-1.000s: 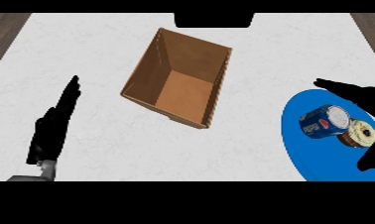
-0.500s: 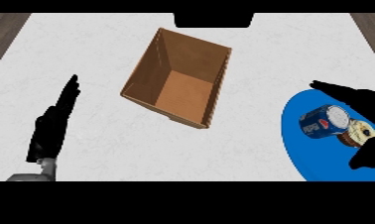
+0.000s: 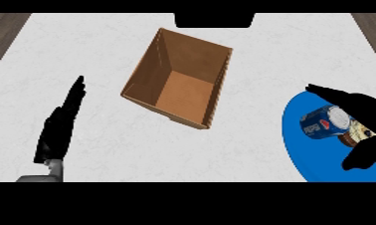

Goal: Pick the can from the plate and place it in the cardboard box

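Our right hand straddles the can, open and holding nothing. The can stands upright on the plate at lower right. The left hand rests open at lower left.

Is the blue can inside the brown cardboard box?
No, the blue can stands on the round blue plate, apart from the brown cardboard box.

A white, faintly veined counter fills the view, with brown floor showing at its 2 far corners.
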Available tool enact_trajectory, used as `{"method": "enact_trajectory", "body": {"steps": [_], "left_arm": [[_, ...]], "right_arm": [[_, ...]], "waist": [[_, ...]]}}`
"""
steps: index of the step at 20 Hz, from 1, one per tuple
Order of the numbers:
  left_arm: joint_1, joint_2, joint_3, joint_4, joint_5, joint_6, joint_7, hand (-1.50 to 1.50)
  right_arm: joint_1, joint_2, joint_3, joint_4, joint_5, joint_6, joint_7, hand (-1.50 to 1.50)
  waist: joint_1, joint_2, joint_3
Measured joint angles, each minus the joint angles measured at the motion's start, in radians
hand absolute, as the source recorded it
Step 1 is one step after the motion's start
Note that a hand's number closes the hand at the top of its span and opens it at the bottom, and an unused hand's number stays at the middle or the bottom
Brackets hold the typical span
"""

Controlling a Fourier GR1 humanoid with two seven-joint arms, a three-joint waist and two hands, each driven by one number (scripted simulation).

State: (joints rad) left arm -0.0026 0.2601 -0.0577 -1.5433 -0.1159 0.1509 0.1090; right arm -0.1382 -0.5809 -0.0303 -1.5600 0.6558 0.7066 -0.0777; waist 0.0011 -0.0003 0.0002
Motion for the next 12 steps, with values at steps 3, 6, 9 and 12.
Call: {"method": "enact_trajectory", "body": {"steps": [3, 6, 9, 12], "left_arm": [[-0.002, -0.008, 0.018, -0.003, -0.011, -0.013, 0.0, 0.0], [0.022, -0.029, 0.019, 0.001, -0.031, -0.012, -0.026, 0.0], [0.024, -0.031, 0.04, 0.006, -0.026, -0.036, -0.04, 0.0], [0.025, -0.037, 0.044, -0.016, -0.041, -0.041, -0.024, 0.0]], "right_arm": [[-0.002, 0.002, -0.009, 0.011, 0.028, 0.009, -0.026, -1.5], [-0.008, 0.006, -0.005, 0.037, 0.065, 0.005, -0.052, -1.5], [-0.013, 0.035, 0.002, 0.03, 0.09, 0.019, -0.037, 1.5], [-0.028, 0.059, 0.0, 0.042, 0.095, 0.032, -0.036, 1.5]], "waist": [[0.0, 0.0, 0.0], [0.001, 0.0, 0.0], [0.001, -0.001, -0.001], [0.001, -0.002, -0.002]]}}
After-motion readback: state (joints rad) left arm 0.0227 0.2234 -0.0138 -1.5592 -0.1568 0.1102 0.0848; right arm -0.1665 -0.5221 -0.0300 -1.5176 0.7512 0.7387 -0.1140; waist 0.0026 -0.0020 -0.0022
